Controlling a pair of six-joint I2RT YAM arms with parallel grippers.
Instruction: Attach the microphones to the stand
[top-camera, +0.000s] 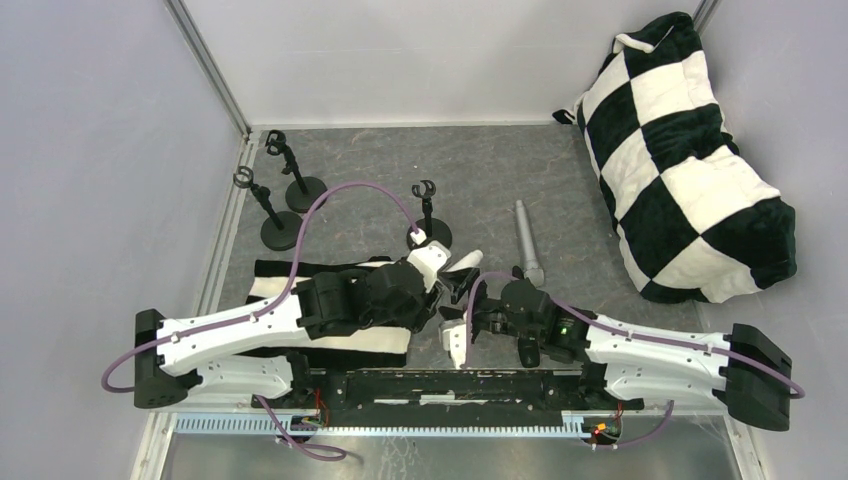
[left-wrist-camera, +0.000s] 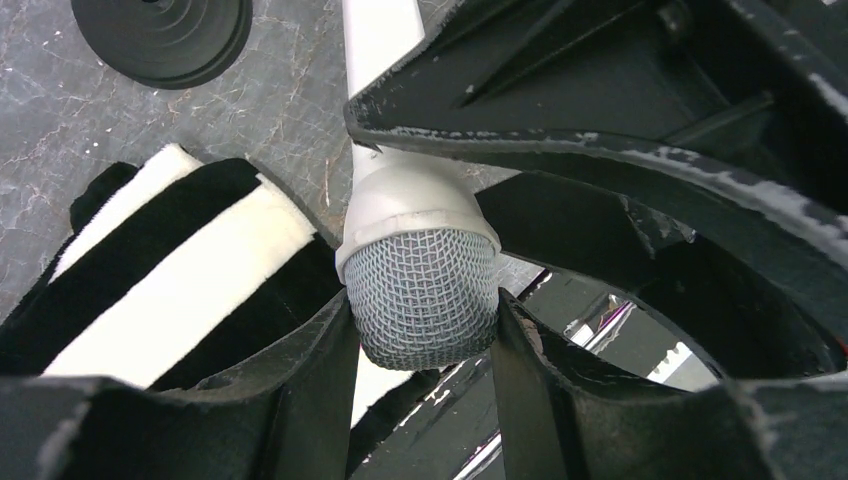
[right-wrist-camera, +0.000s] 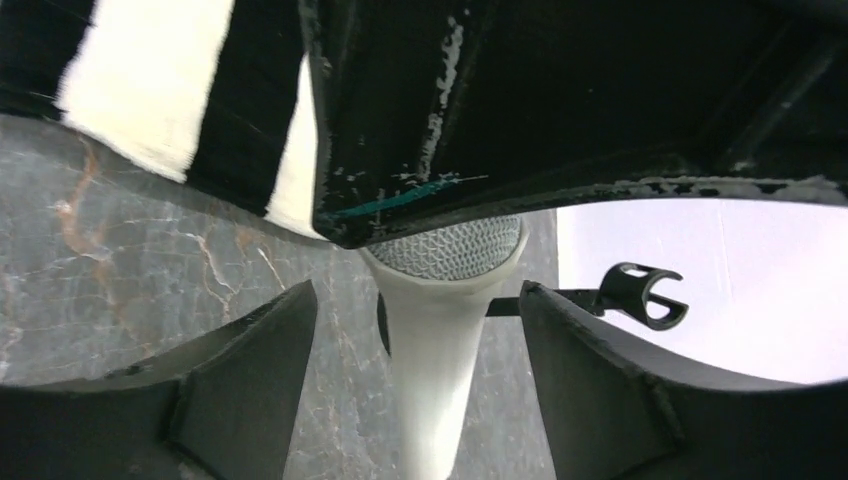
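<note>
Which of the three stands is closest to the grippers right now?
The lone stand at mid-table, its base just past the left gripper. The other two stands sit together by the far left corner, farther off.

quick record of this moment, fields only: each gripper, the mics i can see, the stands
left gripper: shut on the white microphone, fingers on its mesh head
right gripper: open, fingers either side of the white handle, gaps showing
silver-grey microphone: lying on the table, apart from both grippers
stand near the grippers: upright, clip empty
far-left stands: upright, clips empty
striped cloth: under the left arm
</note>
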